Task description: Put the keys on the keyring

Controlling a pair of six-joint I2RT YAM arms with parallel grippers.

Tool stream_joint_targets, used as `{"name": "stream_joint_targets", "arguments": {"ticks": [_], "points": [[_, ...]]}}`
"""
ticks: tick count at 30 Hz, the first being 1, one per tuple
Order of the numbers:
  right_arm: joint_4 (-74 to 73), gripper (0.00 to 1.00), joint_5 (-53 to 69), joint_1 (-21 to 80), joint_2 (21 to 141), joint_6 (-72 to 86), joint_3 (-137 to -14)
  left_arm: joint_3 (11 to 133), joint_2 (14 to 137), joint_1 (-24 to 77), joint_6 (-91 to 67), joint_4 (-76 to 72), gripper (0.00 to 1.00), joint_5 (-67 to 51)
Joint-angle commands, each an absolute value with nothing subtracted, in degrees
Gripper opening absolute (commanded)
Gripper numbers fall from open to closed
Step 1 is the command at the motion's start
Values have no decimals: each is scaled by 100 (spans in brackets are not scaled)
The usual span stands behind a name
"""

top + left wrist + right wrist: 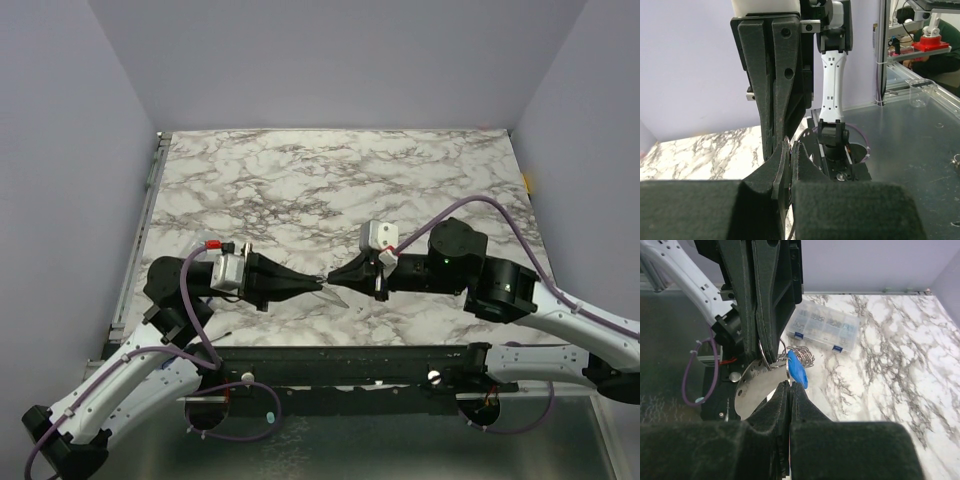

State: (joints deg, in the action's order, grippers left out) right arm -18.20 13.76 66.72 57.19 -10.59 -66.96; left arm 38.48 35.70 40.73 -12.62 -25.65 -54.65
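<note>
The right end effector is filling the bottom of its wrist view, its fingers pressing shut on a thin metal ring. Just above, the left end effector is pointing down from the top, clamping the keyring. The silver keys are hanging beside it over the marble bench.

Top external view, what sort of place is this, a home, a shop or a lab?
Most likely a robotics lab cell: a marble-patterned tabletop boxed in by plain lavender panels, a left arm and right arm bolted at its near edge, and a clear compartmented parts box on the table.
</note>
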Motion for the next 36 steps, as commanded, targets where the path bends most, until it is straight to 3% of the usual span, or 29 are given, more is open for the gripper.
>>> {"name": "stream_joint_targets", "arguments": {"ticks": [1,4,7,10,23,30,36], "points": [[-2110,1,29,6559,5718,-1614,-6943,3836,3464,4171,-1452,-3186,0,-5879],[-2043,1,-171,6558,5583,-1776,-6977,3788,3444,4145,-1375,-3067,4,-5792],[-2028,1,-187,6557,5486,-1894,-6996,3770,3426,4107,-1240,-2824,44,-5673],[-2039,1,-150,6559,5417,-2030,-7000,3814,3435,4066,-1006,-2454,61,-5557],[-2321,1,-192,6559,5478,-2488,-7192,3963,3419,4019,-54,-1188,67,-4698],[-2530,1,149,6557,5497,-2680,-7221,3760,3351,4016,235,-1127,67,-3593],[-2408,1,445,6557,5582,-2495,-7145,3640,3422,4016,67,-1352,67,-3695]]}}
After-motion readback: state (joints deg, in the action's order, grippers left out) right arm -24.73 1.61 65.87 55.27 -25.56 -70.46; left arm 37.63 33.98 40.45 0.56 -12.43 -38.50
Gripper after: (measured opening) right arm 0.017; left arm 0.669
